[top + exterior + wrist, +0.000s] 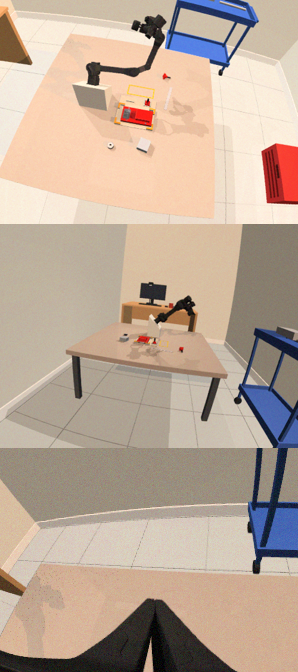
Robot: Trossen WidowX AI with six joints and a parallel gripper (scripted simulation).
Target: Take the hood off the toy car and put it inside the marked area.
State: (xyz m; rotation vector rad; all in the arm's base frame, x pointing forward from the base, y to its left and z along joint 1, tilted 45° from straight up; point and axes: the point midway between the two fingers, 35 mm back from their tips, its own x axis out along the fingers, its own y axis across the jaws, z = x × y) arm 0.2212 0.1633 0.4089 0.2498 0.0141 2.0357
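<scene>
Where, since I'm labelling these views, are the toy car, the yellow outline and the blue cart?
Toy car point(144, 115) point(143, 339): top and exterior views, its red top.
Yellow outline point(141, 87) point(168, 344): top and exterior views, the side farthest from the car.
Blue cart point(193, 46) point(269, 406) point(282, 530): all three views, lower shelf.
</scene>
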